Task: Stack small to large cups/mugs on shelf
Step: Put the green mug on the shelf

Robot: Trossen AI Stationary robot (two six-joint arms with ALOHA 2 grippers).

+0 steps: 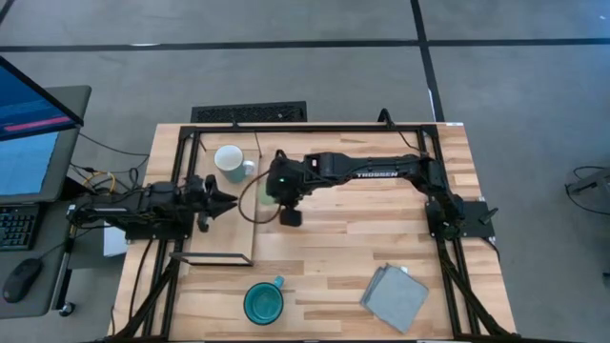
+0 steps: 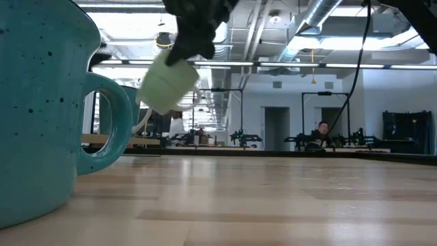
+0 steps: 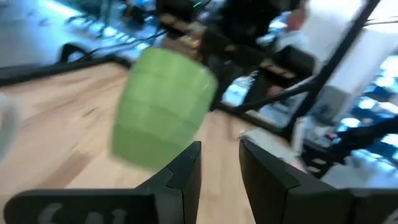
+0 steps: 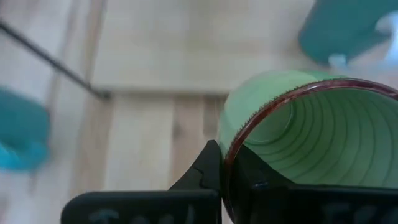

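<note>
My right gripper (image 1: pixel 278 193) is shut on the small light-green mug (image 1: pixel 268 187), which hangs in the air beside the shelf's (image 1: pixel 229 238) right edge. The low view shows this mug (image 2: pixel 167 83) tilted and clear of the table. A teal mug with a white inside (image 1: pixel 229 162) stands upright at the shelf's far end. Another teal mug (image 1: pixel 263 303) stands on its base near the table's front edge and looms large in the low view (image 2: pixel 41 109). My left gripper (image 1: pixel 225 200) is open over the shelf's left side, pointing level toward the green mug (image 3: pixel 161 106) and touching nothing. My right gripper pinches the green mug's brown-edged rim (image 4: pixel 231 144), one finger outside the wall (image 4: pixel 208 167) and one inside the mouth (image 4: pixel 252 177). The fingers slant down from the table's right side. The mug hangs tilted below them, lifted clear.
A grey folded cloth (image 1: pixel 396 297) lies at the front right of the table. A black frame (image 1: pixel 315 127) runs along the table's far edge and sides. A desk with a monitor and keyboard (image 1: pixel 19 224) stands left of the table.
</note>
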